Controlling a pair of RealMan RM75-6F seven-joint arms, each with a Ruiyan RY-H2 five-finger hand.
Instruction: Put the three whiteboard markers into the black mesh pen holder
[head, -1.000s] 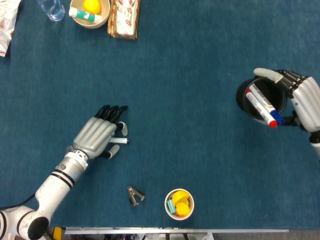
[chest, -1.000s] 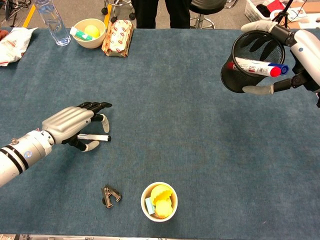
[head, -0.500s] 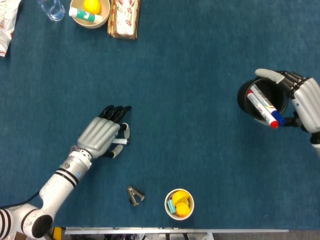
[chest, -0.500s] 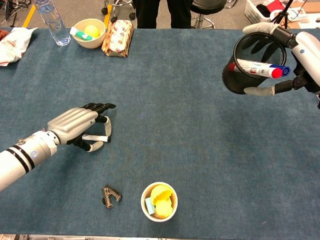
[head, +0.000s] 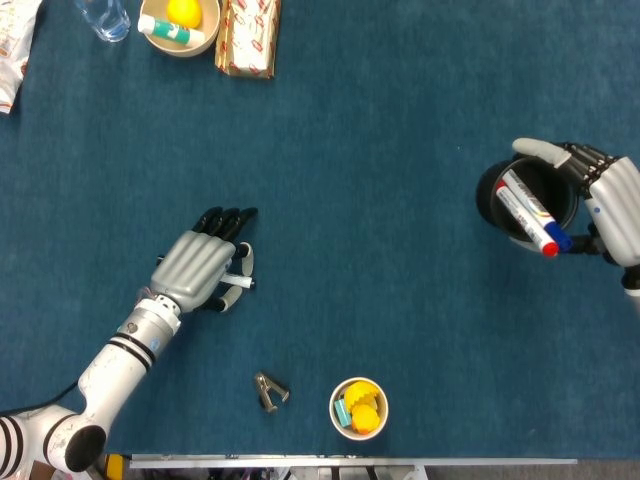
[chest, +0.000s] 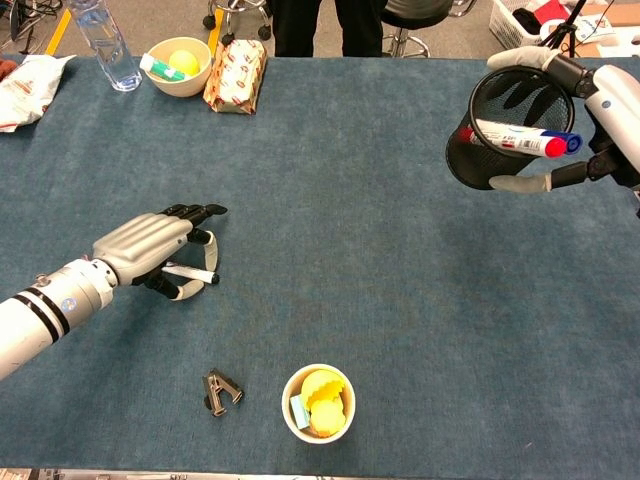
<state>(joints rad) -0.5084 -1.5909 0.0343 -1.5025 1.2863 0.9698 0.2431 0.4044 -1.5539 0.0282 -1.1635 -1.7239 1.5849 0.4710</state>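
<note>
Left hand (chest: 150, 248) lying over marker (chest: 190, 273) at table's left. Right hand (head: 612, 208) gripping pen holder (chest: 500, 135) far right, two markers (chest: 520, 138) sticking out. Stapler remover (chest: 222, 390) sitting left of cup (chest: 320, 404), near front edge.

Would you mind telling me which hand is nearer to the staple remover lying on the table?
Left. The left hand sits just up and left of the staple remover, over a marker, while the right hand is across the table holding the black mesh pen holder.
</note>
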